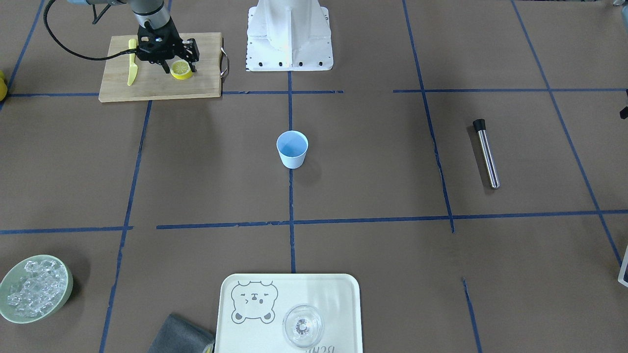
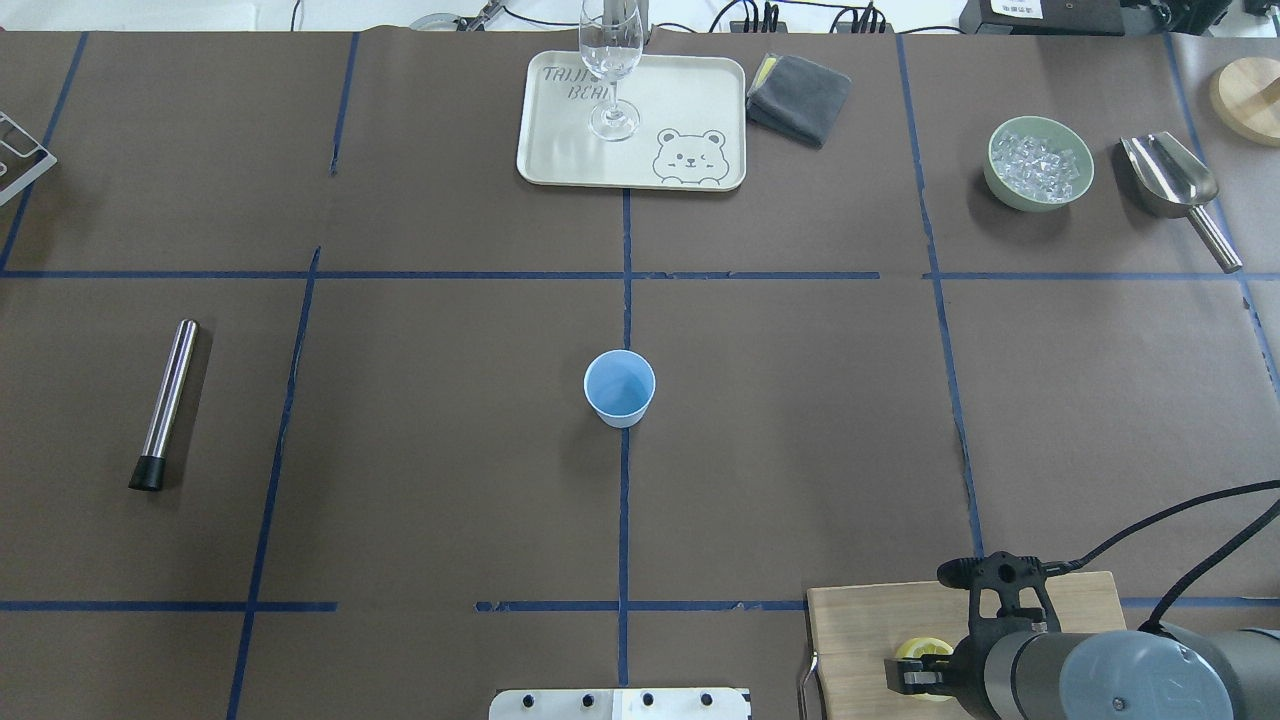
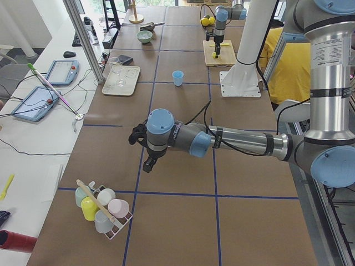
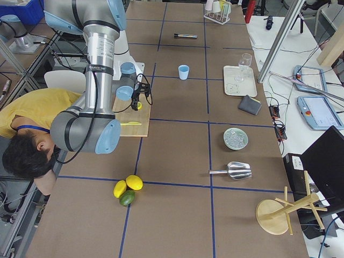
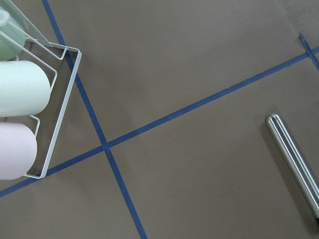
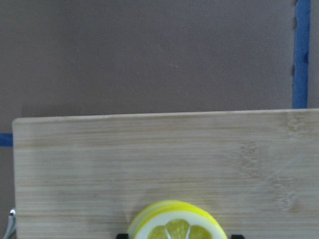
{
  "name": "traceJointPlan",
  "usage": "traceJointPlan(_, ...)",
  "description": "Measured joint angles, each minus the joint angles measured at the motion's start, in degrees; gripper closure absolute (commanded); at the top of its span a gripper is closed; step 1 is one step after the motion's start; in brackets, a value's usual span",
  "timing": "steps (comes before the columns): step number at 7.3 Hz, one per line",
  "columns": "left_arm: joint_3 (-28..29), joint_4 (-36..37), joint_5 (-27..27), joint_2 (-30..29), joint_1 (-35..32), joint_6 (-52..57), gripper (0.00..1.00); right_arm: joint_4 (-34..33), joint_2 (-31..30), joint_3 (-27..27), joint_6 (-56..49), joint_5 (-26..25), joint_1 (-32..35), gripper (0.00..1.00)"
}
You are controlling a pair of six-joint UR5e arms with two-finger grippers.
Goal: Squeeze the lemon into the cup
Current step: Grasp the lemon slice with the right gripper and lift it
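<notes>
Biggest thing first: the brown counter (image 1: 392, 162) with the blue tape grid. The cup (image 1: 292, 149) stands upright and looks empty right in the middle of it, so I'll place everything off that.

The wooden cutting board (image 1: 196, 83) sits on the cup's robot-right side, back toward the robot's base. The right end effector (image 1: 179, 63) hangs over the board's cup-side end, pointing straight down. It's spread wide, with one fingertip on each side of the lemon (image 1: 181, 70). In the wrist view I can't tell whether the tips touch the rind.

The lemon lies flat on the board, cut face up, directly under that end effector and well apart from the cup. It's round, so I'd say there's no long axis to line up, just a pinch across the rind.

The left end effector (image 3: 141, 149) is way off on the cup's other side, and it's wide open. Clearly a right-arm job: grab, then carry forward and robot-left to the cup.
</notes>
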Motion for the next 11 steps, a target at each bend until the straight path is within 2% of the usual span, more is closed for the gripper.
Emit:
traceJointPlan(8,-0.3,0.0,-0.1,0.1,-0.1,0.1,0.00,0.0,-0.1,2.3,0.0,0.1,2.9,0.31)
traceJointPlan(11,-0.4,0.0,-0.1,0.2,-0.1,0.1,0.00,-0.7,3.5,2.8,0.0,0.5,5.5,0.31)
